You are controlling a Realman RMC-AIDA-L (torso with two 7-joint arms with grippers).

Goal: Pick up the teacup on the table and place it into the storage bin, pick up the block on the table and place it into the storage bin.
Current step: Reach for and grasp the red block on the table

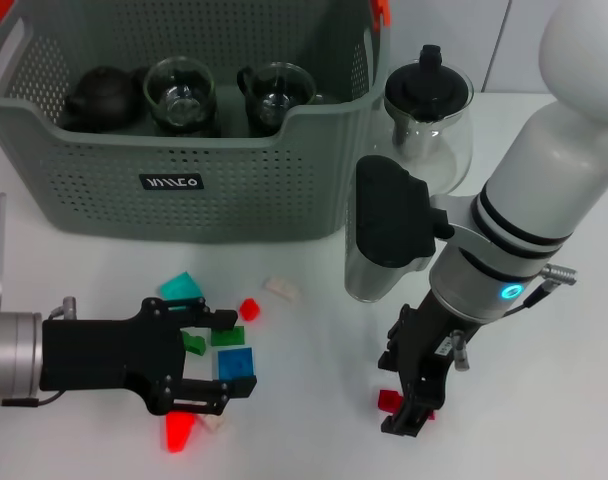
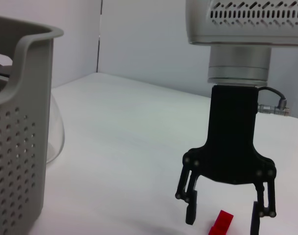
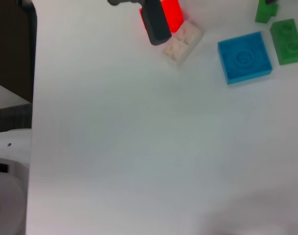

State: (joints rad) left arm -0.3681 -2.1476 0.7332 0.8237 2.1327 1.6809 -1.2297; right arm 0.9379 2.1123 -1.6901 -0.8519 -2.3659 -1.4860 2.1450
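Bearing white lettering (unreadable), black label (image 1: 171,182) fronts storage bin (image 1: 104,190).

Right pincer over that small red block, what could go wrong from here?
1. The right pincer is open and straddles the small red block, which lies skewed between the fingers; closing might pinch a corner and flick it away.
2. The glass teapot stands between this arm and the storage bin; a low carry could clip it.
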